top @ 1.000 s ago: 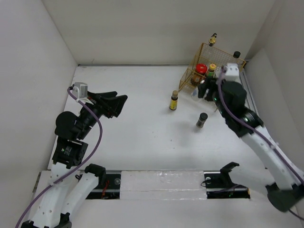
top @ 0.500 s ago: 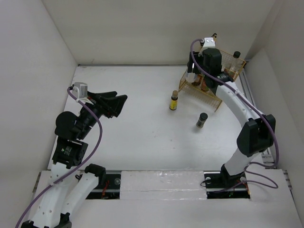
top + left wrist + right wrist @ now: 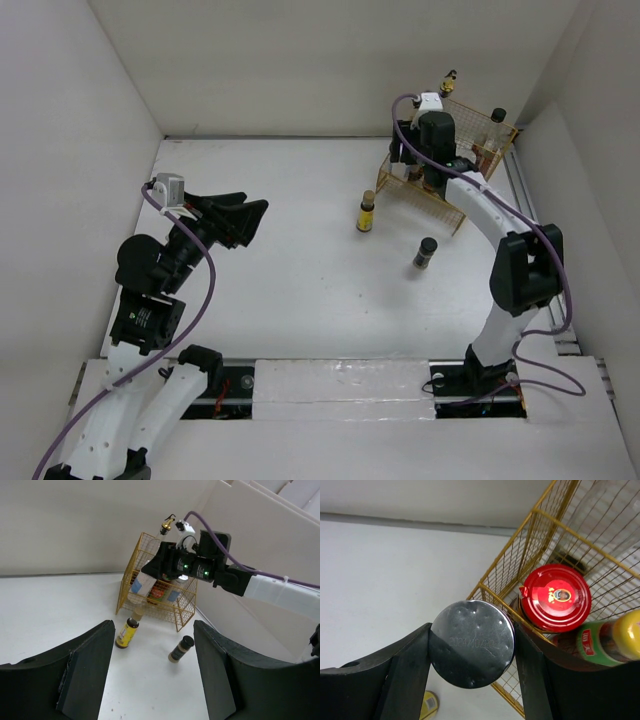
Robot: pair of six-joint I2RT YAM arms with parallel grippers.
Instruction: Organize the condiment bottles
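Note:
My right gripper (image 3: pixel 471 650) is shut on a white bottle with a silver cap (image 3: pixel 471 643) and holds it over the left rim of the gold wire basket (image 3: pixel 540 545). It also shows in the left wrist view (image 3: pixel 142 582). A red-capped jar (image 3: pixel 555 597) and a green bottle with a yellow cap (image 3: pixel 615 640) stand in the basket. A gold-spouted bottle (image 3: pixel 448 80) and a black-capped clear bottle (image 3: pixel 497 118) stand at its back. A yellow-labelled brown bottle (image 3: pixel 367 212) and a small black-capped jar (image 3: pixel 425 252) stand on the table. My left gripper (image 3: pixel 245 220) is open and empty, far left.
The basket (image 3: pixel 470 110) sits in the back right corner against the white walls. The right arm's link (image 3: pixel 480 205) arches over the basket's front side. The left fingers (image 3: pixel 90 675) frame the two loose bottles from far off.
My right arm has swung from the basket's right front round to its left side, carrying the silver-capped bottle. The left arm and the two loose bottles have not moved.

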